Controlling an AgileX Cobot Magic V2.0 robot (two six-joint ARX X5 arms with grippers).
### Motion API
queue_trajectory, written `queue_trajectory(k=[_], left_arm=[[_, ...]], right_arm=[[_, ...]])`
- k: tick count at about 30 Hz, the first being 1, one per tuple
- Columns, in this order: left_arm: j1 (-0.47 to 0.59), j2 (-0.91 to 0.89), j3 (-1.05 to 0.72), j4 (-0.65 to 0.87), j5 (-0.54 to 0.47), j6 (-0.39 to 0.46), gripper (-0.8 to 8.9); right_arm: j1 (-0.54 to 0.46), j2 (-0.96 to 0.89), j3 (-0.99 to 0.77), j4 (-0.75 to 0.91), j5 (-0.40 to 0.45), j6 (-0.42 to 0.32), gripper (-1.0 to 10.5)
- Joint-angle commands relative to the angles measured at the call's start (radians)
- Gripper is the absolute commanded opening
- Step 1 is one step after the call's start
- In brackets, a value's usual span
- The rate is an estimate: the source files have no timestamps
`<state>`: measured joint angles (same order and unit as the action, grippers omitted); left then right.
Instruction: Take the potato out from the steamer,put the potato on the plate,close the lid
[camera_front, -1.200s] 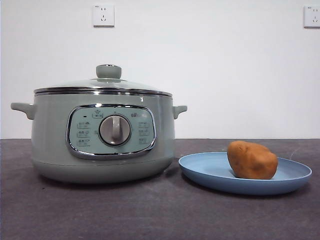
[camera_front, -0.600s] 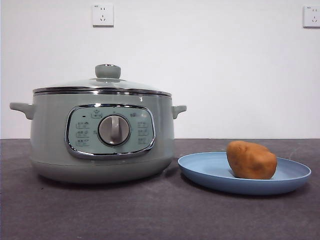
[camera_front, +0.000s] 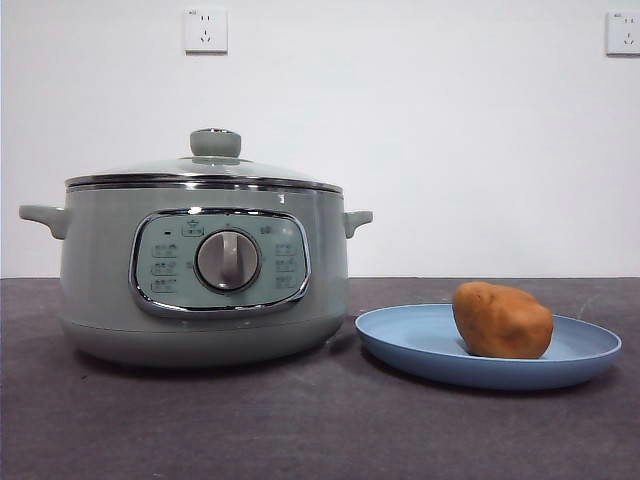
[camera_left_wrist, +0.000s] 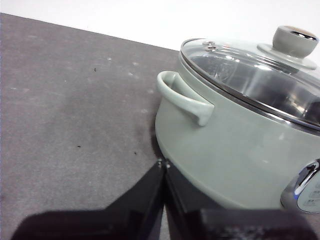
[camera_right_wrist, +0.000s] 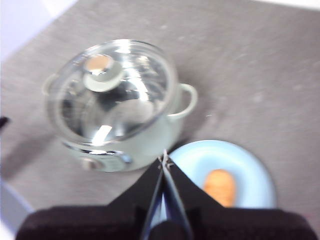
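Note:
The sage-green steamer (camera_front: 205, 270) stands at the left with its glass lid (camera_front: 205, 168) seated on the rim. The orange-brown potato (camera_front: 502, 320) lies on the light-blue plate (camera_front: 400, 340) to its right. My left gripper (camera_left_wrist: 163, 163) is shut and empty, low beside the steamer's side handle (camera_left_wrist: 184, 97). My right gripper (camera_right_wrist: 164, 159) is shut and empty, high above the table, over the gap between the steamer (camera_right_wrist: 117, 105) and the plate (camera_right_wrist: 250, 172). The potato (camera_right_wrist: 221, 186) shows on the plate there. Neither gripper shows in the front view.
Dark grey table (camera_front: 320, 430) with a white wall behind, two wall sockets (camera_front: 205, 30) high up. The steamer's control panel and silver dial (camera_front: 228, 261) face the front.
Nothing on the table has moved; only a slight shift of the front picture.

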<state>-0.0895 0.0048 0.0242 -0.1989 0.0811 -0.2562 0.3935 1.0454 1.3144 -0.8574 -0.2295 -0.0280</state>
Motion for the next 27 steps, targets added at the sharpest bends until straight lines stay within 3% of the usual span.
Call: queue_trajectory(k=[1,3,7,11,16,27], left_arm=[[0.004,-0.001,-0.012,-0.003,-0.002,-0.006,-0.04],[0.004,-0.001,-0.012,-0.003,-0.002,-0.006,-0.04],[0.004,-0.001,-0.012,-0.003,-0.002,-0.006,-0.04],[0.004,-0.001,-0.012,-0.003,-0.002,-0.006,-0.03],[0.004,-0.001,-0.012,-0.003,-0.002,-0.006,-0.04],[0.004,-0.001,-0.012,-0.003,-0.002,-0.006,-0.04]], right_arm=[[-0.05,-0.015,-0.048,0.063,0.026,-0.069,0.0],[-0.111,-0.074,-0.198,0.22,0.019,-0.062,0.0],[-0.225,-0.282,-0.612,0.544,0.021,0.043,0.0],[-0.389,-0.496,-0.928,0.702,0.019,0.15,0.0],[-0.478,-0.663,-1.105,0.74,0.024,0.169,0.0],[-0.484,-0.898,-1.302,0.831,0.028,0.17,0.0]])
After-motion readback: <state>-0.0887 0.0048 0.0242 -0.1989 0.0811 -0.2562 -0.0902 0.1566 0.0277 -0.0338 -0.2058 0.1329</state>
